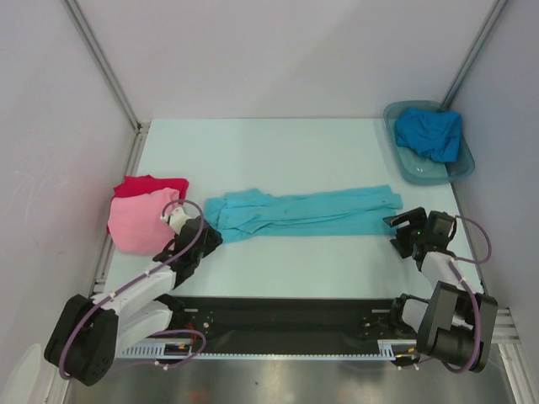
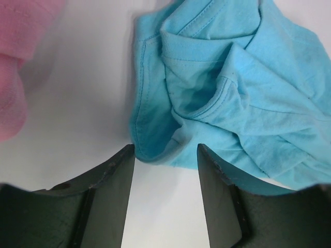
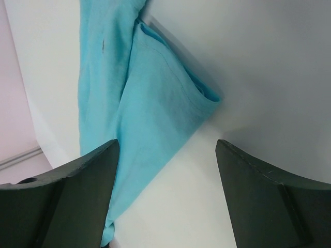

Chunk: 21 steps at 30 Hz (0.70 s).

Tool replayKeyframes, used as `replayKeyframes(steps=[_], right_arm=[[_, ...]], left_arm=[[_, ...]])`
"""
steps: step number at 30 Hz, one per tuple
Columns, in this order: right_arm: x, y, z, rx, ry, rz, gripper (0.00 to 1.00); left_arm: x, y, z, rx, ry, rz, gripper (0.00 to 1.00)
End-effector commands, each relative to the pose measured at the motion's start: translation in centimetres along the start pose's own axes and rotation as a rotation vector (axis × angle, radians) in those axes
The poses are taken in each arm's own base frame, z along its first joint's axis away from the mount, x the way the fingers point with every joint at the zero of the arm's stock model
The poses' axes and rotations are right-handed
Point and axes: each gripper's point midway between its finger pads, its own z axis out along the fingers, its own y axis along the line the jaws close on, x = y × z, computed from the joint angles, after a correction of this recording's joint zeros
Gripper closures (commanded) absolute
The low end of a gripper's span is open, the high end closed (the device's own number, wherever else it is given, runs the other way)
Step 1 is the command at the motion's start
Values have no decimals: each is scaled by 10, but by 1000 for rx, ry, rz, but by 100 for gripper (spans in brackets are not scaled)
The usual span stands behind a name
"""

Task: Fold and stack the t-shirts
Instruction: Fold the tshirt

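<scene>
On table (image 1: 278, 151): mid shirt (image 1: 303, 212) lies stretched L-R across the centre, slightly nearer than the middle. Just L of it, at table's L edge, a 2-shirt stack: top shirt (image 1: 133, 223) on bottom shirt (image 1: 152, 185), the bottom one sticking out on the far side. Tub (image 1: 418, 172) in far R corner, just beyond mid shirt's R end, w/ tub shirt (image 1: 431, 132) in it. L gripper (image 1: 205, 233) sits btwn stack & mid shirt's L end, on the near side; shirt's edge right at its tips. R gripper (image 1: 402, 231) at mid shirt's R end, just near & R of it; shirt's corner ahead of its tips.
</scene>
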Motion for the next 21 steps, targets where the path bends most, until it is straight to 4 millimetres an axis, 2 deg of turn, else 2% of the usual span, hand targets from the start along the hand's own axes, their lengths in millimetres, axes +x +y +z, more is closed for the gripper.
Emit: replayKeyframes(steps=[1,6,11,16,21], right_arm=[[-5,-5,1,22,-19,-14,18],[-10,-8,9,23,-22,0,19],[-14,-11,11,26,-33,13,19],[-18,-9,17,11,-52,43,19],[-17,-5,32,-17,-40,90,20]], left_arm=[[-10,-8,-2,28,-45,-25,43],[-19,-21,5,50,-70,-19,42],[-8,-30,20,48,-15,-27,42],[-11,-37,25,54,-24,-28,42],[-17,-44,30,55,-39,-26,42]])
